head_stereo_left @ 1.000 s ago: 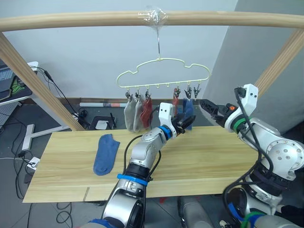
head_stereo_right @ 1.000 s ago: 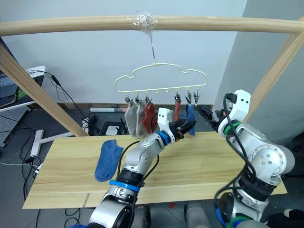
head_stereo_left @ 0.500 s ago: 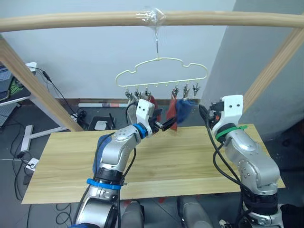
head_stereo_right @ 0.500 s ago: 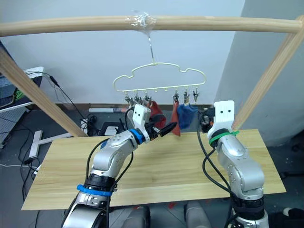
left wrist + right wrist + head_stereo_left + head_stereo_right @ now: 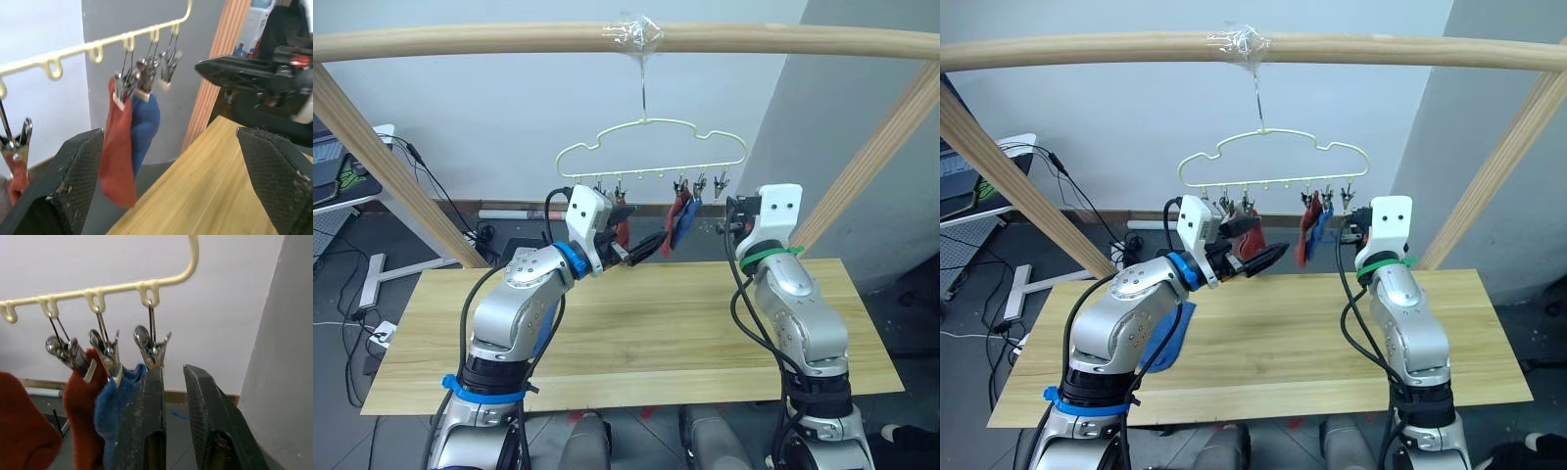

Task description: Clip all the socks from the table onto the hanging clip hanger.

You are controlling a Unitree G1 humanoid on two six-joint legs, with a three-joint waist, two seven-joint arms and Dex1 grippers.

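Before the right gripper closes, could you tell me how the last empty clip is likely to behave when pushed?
The empty clip dangles from a thin wire loop on the hanger, so it will probably swing away. The hanger itself hangs by one hook, so it may sway too. The right gripper stands open by it.

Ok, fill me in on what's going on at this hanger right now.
The robot is pegging socks onto the clip hanger. A rust-red sock and a blue sock hang side by side from neighbouring clips. The right gripper is at the empty end clip beside them, fingers slightly apart. The left gripper is open and empty, facing the socks. Another blue sock lies on the table.
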